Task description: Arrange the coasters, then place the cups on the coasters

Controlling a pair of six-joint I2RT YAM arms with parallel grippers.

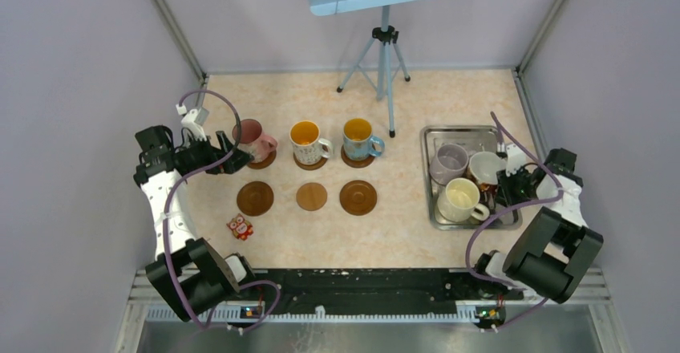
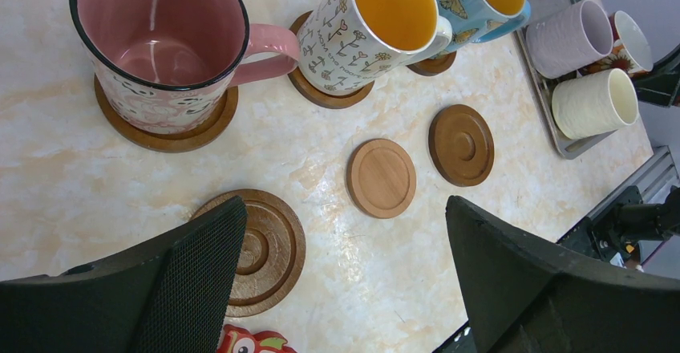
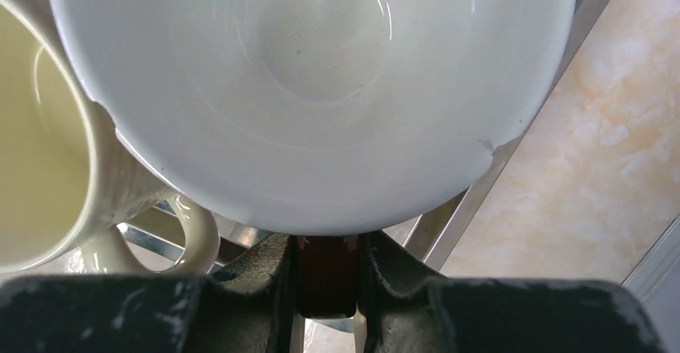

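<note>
Since three mugs already stand on coasters along the back row, the left gripper [image 1: 228, 156], at mid-left of the top view, has nothing to carry. Its fingers are spread wide with nothing between them, just beside the pink mug [image 1: 255, 138].

To the right of the pink mug are the patterned mug [image 1: 309, 140] and the blue mug [image 1: 359, 138], both orange inside. Each is centred on its own dark coaster, so that row looks finished.

Below them lies a second row of three bare coasters: a dark one [image 1: 255, 198], the lighter coaster [image 1: 311, 196] and another dark one [image 1: 358, 197]. They line up under the mugs, presumably to receive the remaining cups. A small red owl figure [image 1: 239, 227] sits at lower left, apart from both rows.

At mid-right, the steel tray [image 1: 473, 132] holds the waiting cups: the lavender mug [image 1: 449, 159], the cream mug [image 1: 459, 199] and the red mug [image 1: 486, 167], packed close together.

The right gripper [image 3: 325, 261] reaches into the tray. In its wrist view the fingers are drawn narrow on a dark red part just under the white-lined bowl, probably the red mug's handle, which would be a sound hold for lifting it.

By count there are six coasters, three covered and three bare. There are six mugs, three placed and three in the tray. There is one tray and one owl.
</note>
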